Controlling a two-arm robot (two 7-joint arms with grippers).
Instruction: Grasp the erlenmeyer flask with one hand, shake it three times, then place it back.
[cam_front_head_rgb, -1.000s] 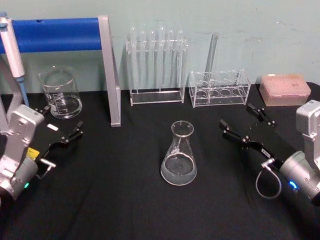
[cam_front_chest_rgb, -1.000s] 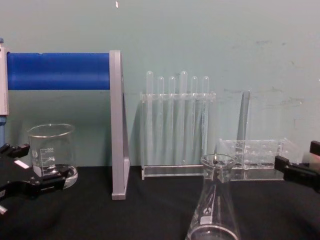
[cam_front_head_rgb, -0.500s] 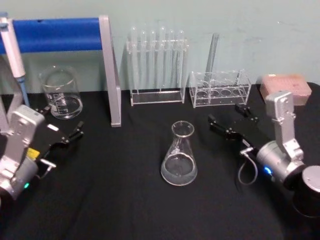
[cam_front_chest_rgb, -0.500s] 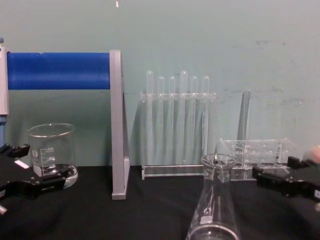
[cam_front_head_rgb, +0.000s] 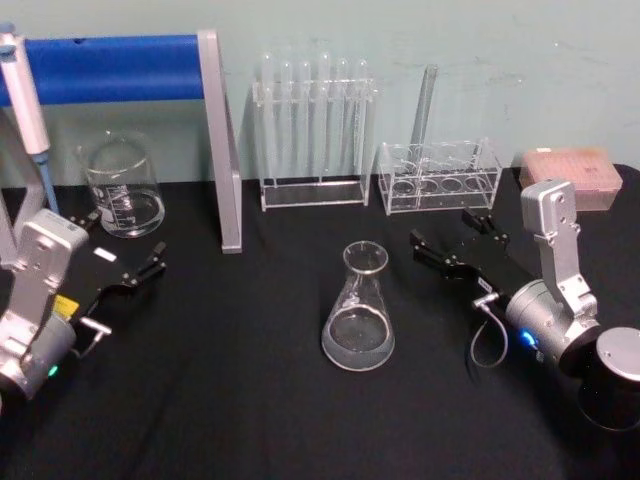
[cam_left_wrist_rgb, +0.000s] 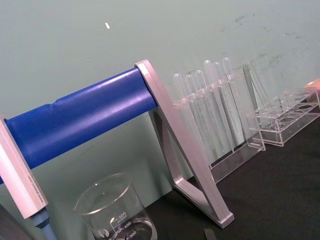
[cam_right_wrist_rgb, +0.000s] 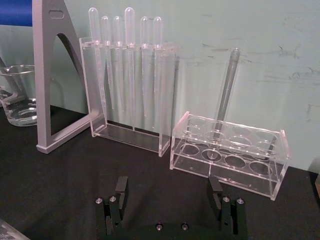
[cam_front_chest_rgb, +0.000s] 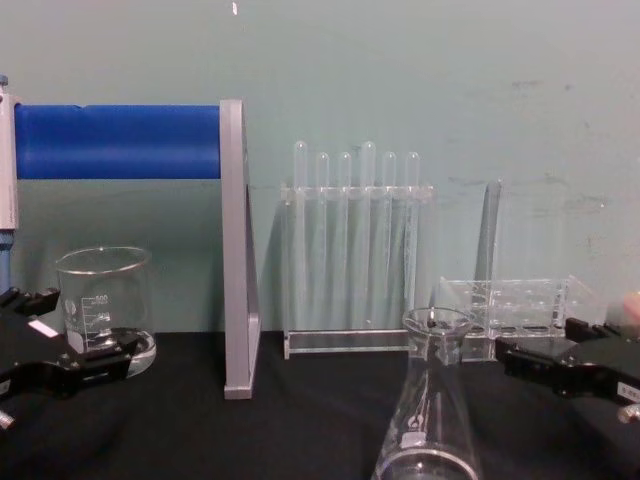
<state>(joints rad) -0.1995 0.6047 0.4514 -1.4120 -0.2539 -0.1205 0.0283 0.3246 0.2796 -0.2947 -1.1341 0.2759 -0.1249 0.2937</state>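
Erlenmeyer flask (cam_front_head_rgb: 358, 310) upright, apart from spread right pincer (cam_front_head_rgb: 452, 243)

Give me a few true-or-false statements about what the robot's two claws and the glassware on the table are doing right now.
1. The right gripper holds the erlenmeyer flask. False: it is open, to the flask's right, not touching.
2. The flask stands upright on the black table. True.
3. The left gripper is shut on the beaker. False: it is open, near the beaker.
4. One tube stands in the low rack. True.
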